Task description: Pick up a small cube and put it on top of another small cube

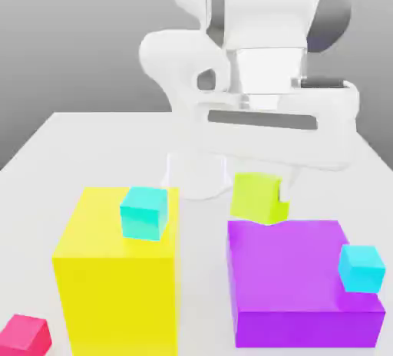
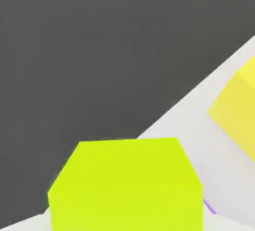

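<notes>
My claw, white and two-fingered (image 1: 265,186), is clamped on the small plain lime-green cube (image 1: 259,198). Cube is off the table, tilted a little, its lower edge slanting in the exterior view. There it appears just above the far edge of the broad, flat purple block (image 1: 288,262); whether it is directly over that block or behind it, I cannot tell.

On the purple block's side toward the exterior view's right: a small cyan cube (image 1: 361,268), near the front corner. Second small cube, turquoise-cyan (image 1: 144,213), sits on top of the big yellow block (image 1: 119,293), toward that block's right-hand edge in the exterior view. The yellow block stands taller than the purple one, a strip of table between them.

Small pinkish-red cube (image 1: 24,337) at the exterior view's lower left, partly cut off by the frame, near the yellow block.

All of it on a smooth, pale white table (image 1: 203,270). My white arm (image 1: 269,9) reaches in from the far side. In the hand view, the lime-green cube is close up, my claw's white tips flanking it.
</notes>
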### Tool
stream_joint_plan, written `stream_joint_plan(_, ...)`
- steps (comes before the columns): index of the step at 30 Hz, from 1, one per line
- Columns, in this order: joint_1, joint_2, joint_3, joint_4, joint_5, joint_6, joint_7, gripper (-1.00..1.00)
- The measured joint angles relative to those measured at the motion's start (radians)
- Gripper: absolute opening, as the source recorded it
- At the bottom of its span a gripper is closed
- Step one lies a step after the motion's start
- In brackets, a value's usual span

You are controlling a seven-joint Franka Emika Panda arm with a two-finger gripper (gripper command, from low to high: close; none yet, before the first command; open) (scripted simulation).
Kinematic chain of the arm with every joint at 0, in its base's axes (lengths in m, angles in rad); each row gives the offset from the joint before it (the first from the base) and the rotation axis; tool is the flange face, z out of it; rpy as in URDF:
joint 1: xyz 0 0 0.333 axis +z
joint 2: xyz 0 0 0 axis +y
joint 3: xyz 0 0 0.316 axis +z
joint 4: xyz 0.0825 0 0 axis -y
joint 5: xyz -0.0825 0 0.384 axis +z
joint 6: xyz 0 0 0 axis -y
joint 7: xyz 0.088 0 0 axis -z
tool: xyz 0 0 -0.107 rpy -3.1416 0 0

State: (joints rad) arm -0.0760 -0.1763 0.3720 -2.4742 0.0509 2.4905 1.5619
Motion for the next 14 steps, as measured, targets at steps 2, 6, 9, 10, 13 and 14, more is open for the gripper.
stream_joint_plan(2,0.041,0.038,0.043,0.030,-0.019,-0.044,-0.035,-1.00)
stream_joint_plan(6,0.129,0.120,0.110,0.080,-0.032,-0.118,-0.098,-1.00)
stream_joint_plan(9,0.143,0.208,0.108,0.070,-0.078,-0.054,-0.069,-1.00)
stream_joint_plan(10,0.141,0.240,0.101,0.063,-0.101,-0.021,-0.053,-1.00)
stream_joint_plan(13,0.148,0.289,0.093,0.052,-0.138,0.033,-0.027,1.00)
stream_joint_plan(14,0.148,0.289,0.093,0.052,-0.138,0.033,-0.027,1.00)
